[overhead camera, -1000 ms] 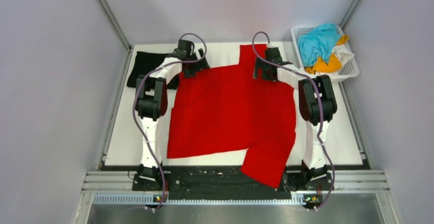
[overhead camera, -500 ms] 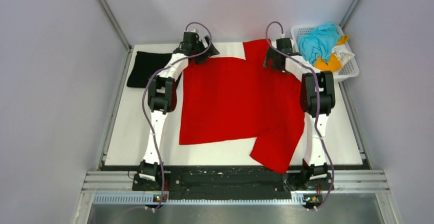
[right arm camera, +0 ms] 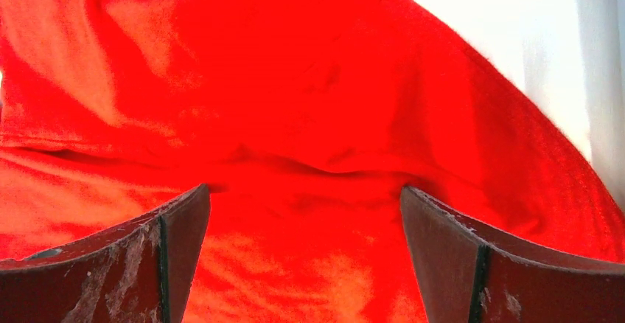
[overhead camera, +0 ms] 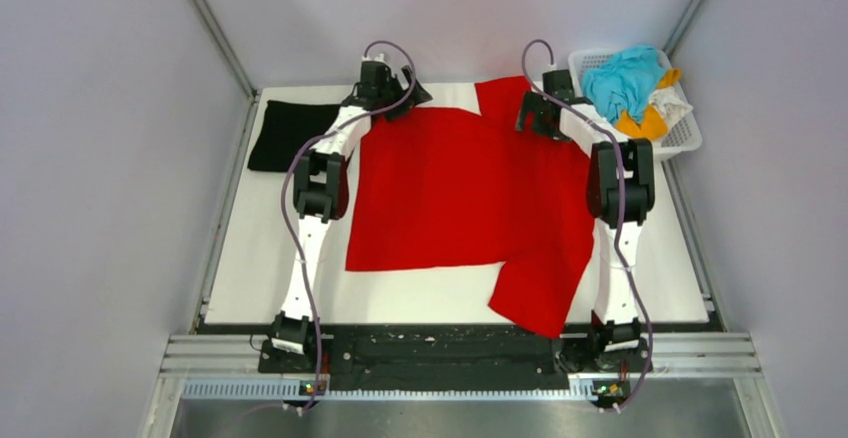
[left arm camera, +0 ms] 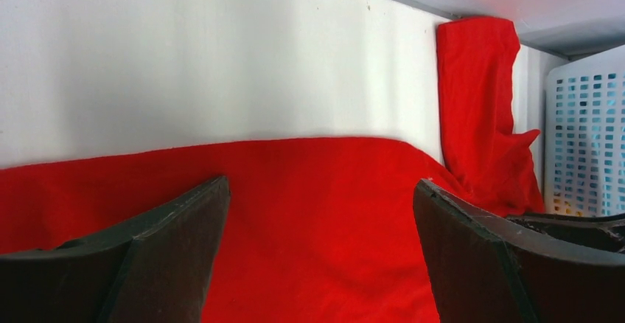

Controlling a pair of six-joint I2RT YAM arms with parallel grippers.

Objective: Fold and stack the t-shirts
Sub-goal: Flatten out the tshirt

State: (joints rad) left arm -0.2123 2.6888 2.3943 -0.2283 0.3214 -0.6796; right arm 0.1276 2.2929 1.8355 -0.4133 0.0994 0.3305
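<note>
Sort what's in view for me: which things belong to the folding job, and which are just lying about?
Job:
- red t-shirt, spread on the table
- folded black garment, at the far left
- blue, orange and white clothes, heaped in the white basket, likely waiting their turn

Lying about:
- the basket itself, only a holder
- purple cables on the arms
</note>
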